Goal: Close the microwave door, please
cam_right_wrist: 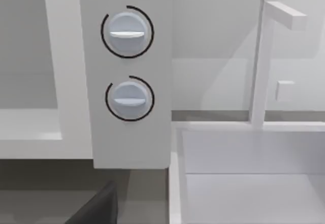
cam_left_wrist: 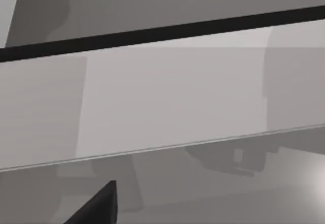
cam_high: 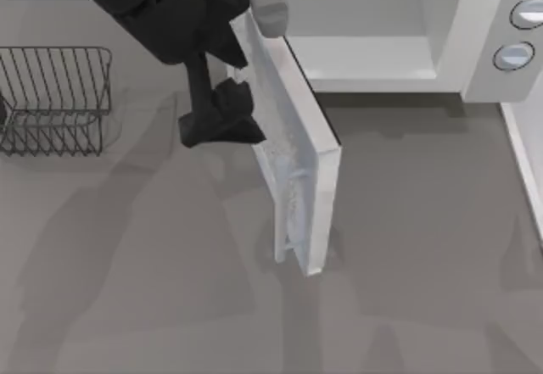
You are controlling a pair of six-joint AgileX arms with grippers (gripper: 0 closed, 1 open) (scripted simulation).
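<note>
Nearest us, the microwave door [cam_high: 299, 179] juts out over the grey table [cam_high: 153, 306], swung wide open from the microwave [cam_high: 475, 43]. Left gripper [cam_high: 222, 120] is pressed right up against the door's outer face, and I can't tell whether its fingers are open or closed. To do this well, I'd say keep the push flat and steady, following the hinge's arc toward the pale cavity. Wire rack [cam_high: 55, 98] sits at the table's left. Further back, two knobs [cam_right_wrist: 127, 31], and a white sink with faucet [cam_right_wrist: 264, 56] beside them.
</note>
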